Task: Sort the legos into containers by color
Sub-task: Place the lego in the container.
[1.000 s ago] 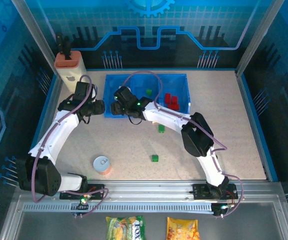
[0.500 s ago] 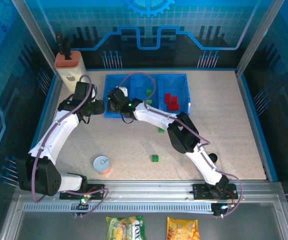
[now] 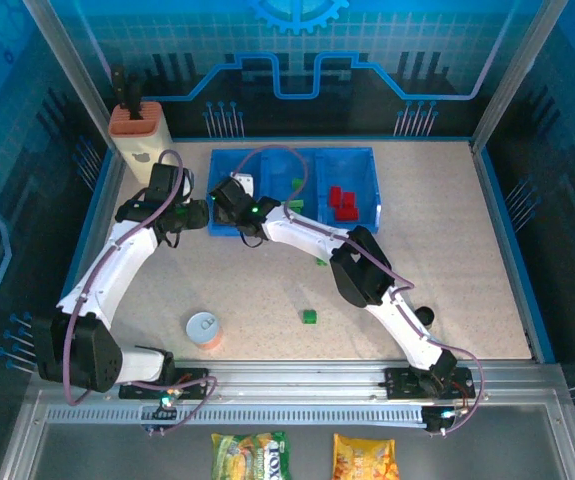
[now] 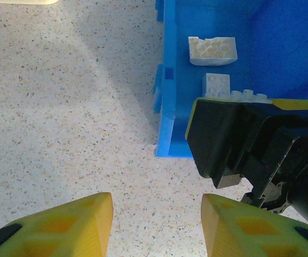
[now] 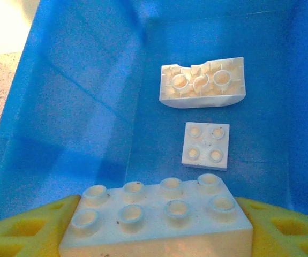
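Right gripper (image 5: 156, 238) hovering inside the 9 o'clock compartment of the blue tray (image 5: 62, 80), cream 2x4 brick (image 5: 154, 214) sitting between its yellow fingers; can't tell if it is pinched or let go. Cream 2x2 brick (image 5: 206, 144) and upturned cream arch brick (image 5: 203, 83) lying at 12 o'clock of it. Left gripper (image 4: 156, 222) hanging spread and empty just outside the tray's 9 o'clock wall. Risks: the brick clinging to one finger and getting dragged out, or landing on the 2x2 and tipping. The two wrists are crowding each other and could bump.
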Robot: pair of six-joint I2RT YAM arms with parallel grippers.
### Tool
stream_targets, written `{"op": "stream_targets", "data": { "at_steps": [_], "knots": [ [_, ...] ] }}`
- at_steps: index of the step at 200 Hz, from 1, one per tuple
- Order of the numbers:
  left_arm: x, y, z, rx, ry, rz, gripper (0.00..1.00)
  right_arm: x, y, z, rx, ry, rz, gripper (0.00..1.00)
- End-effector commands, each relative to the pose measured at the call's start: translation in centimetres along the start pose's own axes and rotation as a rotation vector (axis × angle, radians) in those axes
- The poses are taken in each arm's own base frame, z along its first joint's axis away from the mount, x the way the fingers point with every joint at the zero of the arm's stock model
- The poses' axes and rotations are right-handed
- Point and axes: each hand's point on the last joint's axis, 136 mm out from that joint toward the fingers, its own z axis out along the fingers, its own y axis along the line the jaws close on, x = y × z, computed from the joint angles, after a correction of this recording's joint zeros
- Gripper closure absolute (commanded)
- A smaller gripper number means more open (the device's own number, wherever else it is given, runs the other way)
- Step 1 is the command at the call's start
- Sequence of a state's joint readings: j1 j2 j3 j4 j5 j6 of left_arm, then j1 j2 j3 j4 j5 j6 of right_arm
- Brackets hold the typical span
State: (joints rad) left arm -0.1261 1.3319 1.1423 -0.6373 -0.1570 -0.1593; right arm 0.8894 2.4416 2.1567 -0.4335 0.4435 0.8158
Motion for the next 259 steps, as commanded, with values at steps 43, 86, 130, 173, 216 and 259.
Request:
{"op": "stream_targets", "data": {
  "at_steps": [43,86,130,173,216,259],
  "knots": [
    [-0.4,0.1,-0.6,0.017,-0.026,-0.035,0.52,-1.5,0.8,-2.0,0.015,-0.046,-0.013,0.27],
    [-0.3,0.2,-0.6,0.018,-0.025,-0.037,0.52,-2.4,1.4,-3.2,-0.003,-0.063,-0.014,0.25],
    [-0.4,0.1,-0.6,0.02,-0.026,-0.034,0.52,-3.4,1.7,-5.3,-0.012,-0.075,-0.043,0.25],
    [-0.3,0.1,-0.6,0.023,-0.023,-0.037,0.52,-3.0,0.4,-7.6,0.021,-0.014,-0.111,0.26],
    [-0.3,0.2,-0.6,0.025,-0.019,-0.04,0.52,-1.6,-2.6,-9.6,0.069,0.049,-0.154,0.27],
    [-0.3,0.2,-0.5,0.028,-0.015,-0.041,0.52,0.6,-6.7,-11.0,0.147,0.13,-0.178,0.29]
  ]
}}
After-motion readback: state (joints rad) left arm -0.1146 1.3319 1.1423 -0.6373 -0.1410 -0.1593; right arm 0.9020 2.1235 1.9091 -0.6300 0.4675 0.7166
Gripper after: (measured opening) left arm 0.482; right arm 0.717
